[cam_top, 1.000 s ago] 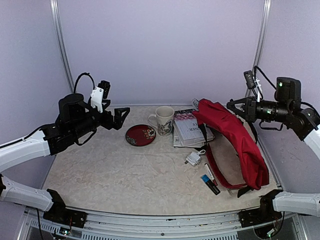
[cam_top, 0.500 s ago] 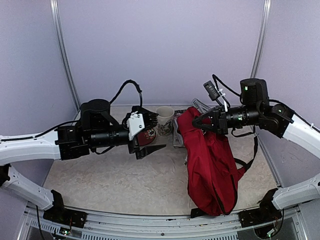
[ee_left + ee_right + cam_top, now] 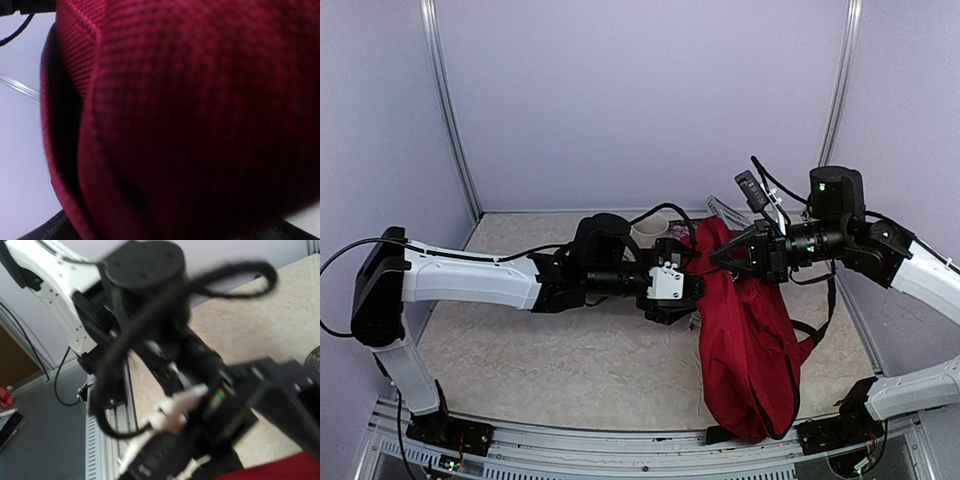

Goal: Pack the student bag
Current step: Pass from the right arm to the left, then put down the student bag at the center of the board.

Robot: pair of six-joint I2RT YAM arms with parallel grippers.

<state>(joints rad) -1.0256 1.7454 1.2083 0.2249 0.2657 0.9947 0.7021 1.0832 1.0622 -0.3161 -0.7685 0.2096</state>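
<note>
The student bag (image 3: 750,340) hangs as a long, limp sack of dark-red fabric. Its top is pinched by the right tool (image 3: 722,255) and its lower end reaches the mottled beige tabletop (image 3: 570,350). A black strap (image 3: 812,335) loops off the bag's right side. The left tool (image 3: 694,290) is against the bag's upper left, spread or closed I cannot tell. Its wrist view shows mostly coarse ribbed weave and a dark fold. The bag's contents are hidden.

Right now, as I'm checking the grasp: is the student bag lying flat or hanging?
Hanging. The student bag droops from the right gripper at its top, fabric falling lengthwise towards the table's near edge.
</note>
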